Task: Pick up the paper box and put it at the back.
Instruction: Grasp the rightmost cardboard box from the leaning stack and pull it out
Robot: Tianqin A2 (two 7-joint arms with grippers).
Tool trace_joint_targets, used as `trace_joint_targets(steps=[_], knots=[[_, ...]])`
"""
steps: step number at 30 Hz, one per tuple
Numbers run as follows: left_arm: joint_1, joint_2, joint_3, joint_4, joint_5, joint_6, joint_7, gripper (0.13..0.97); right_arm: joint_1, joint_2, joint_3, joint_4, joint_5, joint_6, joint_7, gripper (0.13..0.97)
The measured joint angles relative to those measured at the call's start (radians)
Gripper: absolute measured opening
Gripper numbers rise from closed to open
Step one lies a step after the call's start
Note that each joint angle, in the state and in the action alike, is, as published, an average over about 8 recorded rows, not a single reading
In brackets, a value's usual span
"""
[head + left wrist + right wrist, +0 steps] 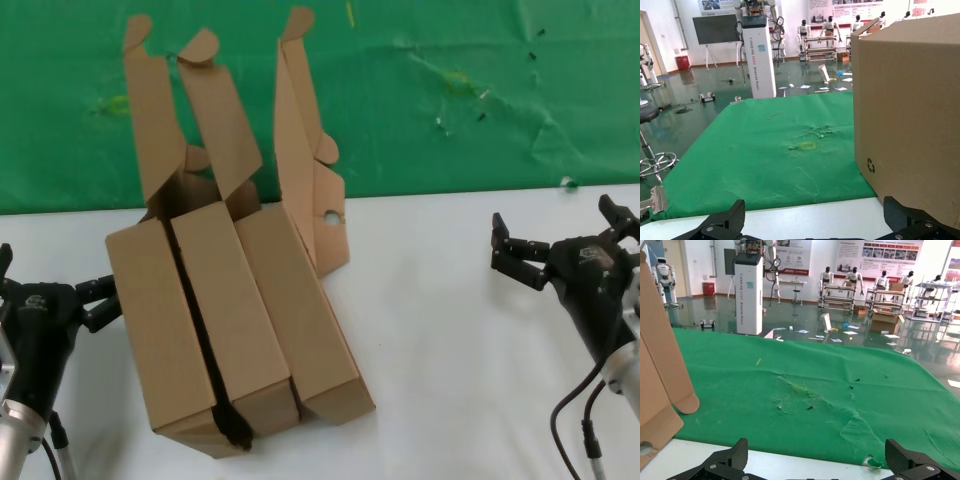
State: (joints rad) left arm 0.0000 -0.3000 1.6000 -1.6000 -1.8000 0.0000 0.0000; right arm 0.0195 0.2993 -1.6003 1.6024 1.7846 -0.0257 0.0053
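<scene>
Left gripper (55, 290): jaws spread wide and holding nothing, low over the white table (450, 330); in the left wrist view its two dark fingertips (727, 220) stand far apart at the frame's lower edge. Just beside these jaws, on the inner side, rises the flat cardboard wall of the wider brown block (195, 330), which bears a small recycling mark in the wrist view and carries a dark seam and two tall flaps in the head view.

Right gripper (560, 235): jaws likewise wide apart and empty, above bare table well clear of all cardboard.

The paper box (300, 310) lies between the two grippers, nearer the left one, beyond the wider block from the left jaws and touching that block's side. Its hinged lid stands open and upright at the far end, a small round hole showing in the flap. An edge of this lid (662, 370) appears in the right wrist view.

Beyond both jaws, the back (470, 205) of the table meets the wrinkled green cloth (450, 90).
</scene>
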Motion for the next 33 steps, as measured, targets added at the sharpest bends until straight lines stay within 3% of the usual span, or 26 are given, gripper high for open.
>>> trace_joint_targets(steps=[33], knots=[[0.0,0.0,0.0,0.0,0.0,0.0,0.0,0.966,0.0,0.0,0.0,0.0,0.0,0.0,0.0,0.966]])
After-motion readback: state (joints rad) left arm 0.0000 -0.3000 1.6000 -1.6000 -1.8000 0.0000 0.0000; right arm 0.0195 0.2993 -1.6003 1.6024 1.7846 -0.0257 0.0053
